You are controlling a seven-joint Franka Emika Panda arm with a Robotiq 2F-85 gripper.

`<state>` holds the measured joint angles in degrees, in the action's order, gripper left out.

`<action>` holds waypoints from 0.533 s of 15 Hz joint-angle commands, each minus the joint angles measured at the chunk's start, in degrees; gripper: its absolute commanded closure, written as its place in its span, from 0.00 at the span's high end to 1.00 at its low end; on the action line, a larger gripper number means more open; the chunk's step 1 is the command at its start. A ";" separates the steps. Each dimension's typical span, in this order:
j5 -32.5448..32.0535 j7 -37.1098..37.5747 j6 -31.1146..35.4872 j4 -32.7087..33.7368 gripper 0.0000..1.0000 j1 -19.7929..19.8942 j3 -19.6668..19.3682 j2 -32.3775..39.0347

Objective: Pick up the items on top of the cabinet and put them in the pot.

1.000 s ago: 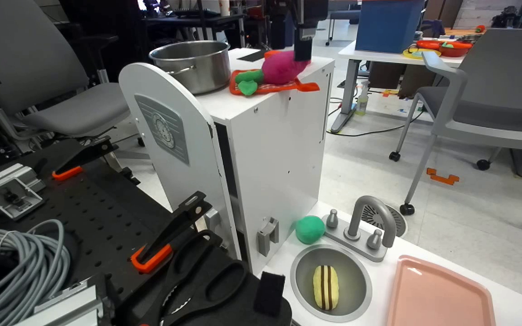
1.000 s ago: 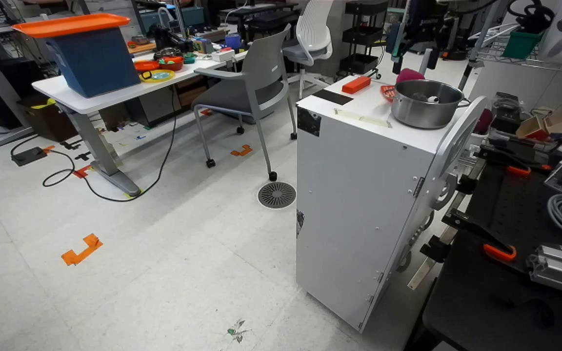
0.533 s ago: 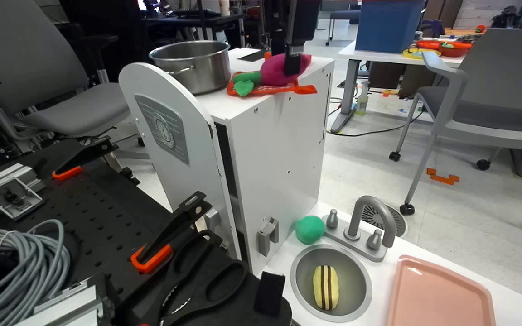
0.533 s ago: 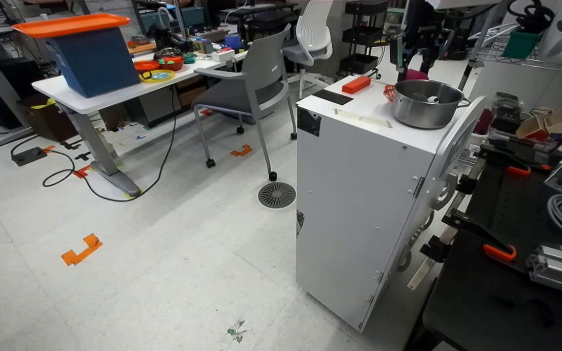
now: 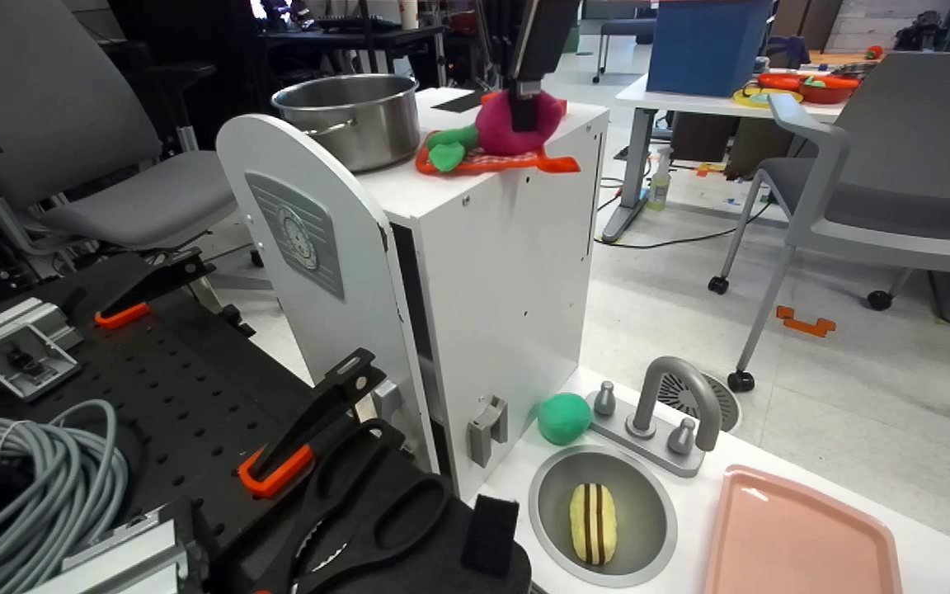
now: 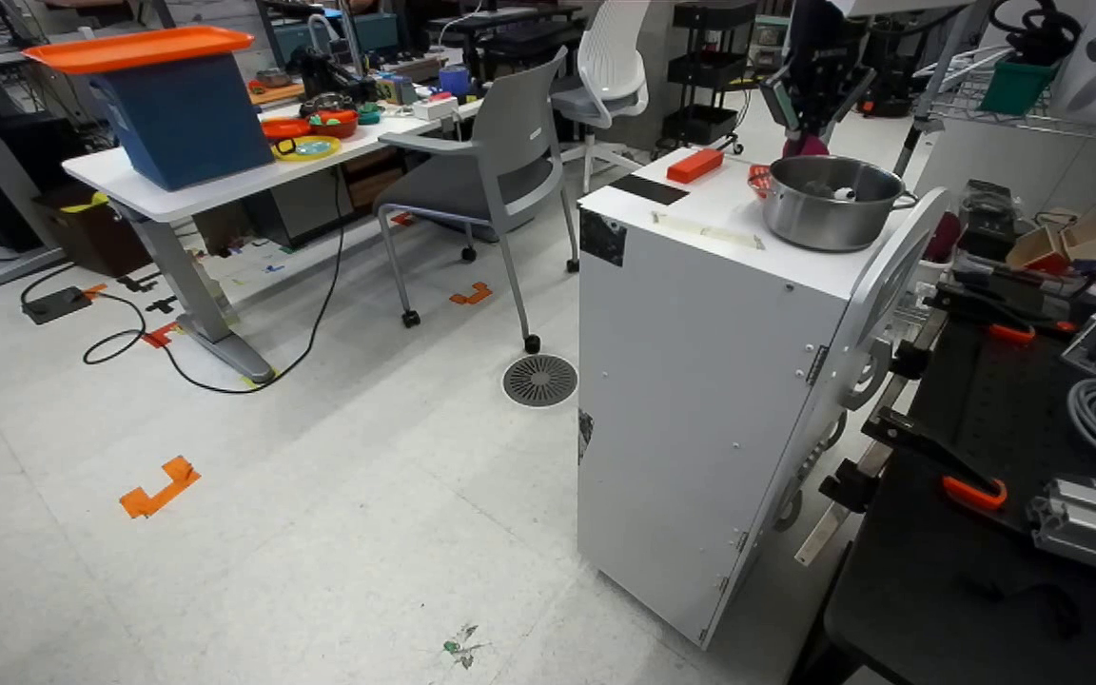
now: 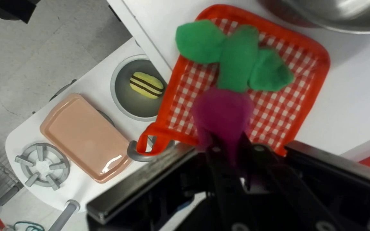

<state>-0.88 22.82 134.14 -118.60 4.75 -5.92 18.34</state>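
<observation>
Pale floor [image 6: 320,495], round grate [image 6: 540,381] | grey chair [image 6: 521,124] beside white table [image 6: 108,181] | white chair [image 6: 613,62], black tiered cart [image 6: 703,124] behind

A magenta, green-leaved plush vegetable [image 7: 226,104] is pinched over a red-checked pot holder [image 7: 278,109], laid just beside the steel pot [image 5: 368,124] on the white cabinet [image 5: 508,264].

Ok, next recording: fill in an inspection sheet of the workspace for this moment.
Surface: white cabinet top with a black patch.
Job's things: pink-and-green plush over checked potholder; red block; steel pot, contents unclear.
Clutter: green ball beside toy sink; striped yellow toy in it; pink tray.
Gripper: closed on the plush; whether it is lifted, unclear.
Cables: grey coil on black bench; black cable on floor.
Surroundings: grey chair, blue bin on white table, floor drain.
</observation>
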 commanded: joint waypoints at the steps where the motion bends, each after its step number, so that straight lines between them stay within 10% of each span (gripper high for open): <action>1: -3.28 4.55 -0.45 0.04 0.02 -2.75 -2.14 -0.80; 8: -7.85 8.84 -1.07 -3.10 0.03 -5.58 -2.33 -6.56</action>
<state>-7.04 30.05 134.02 -119.10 0.62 -7.72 16.20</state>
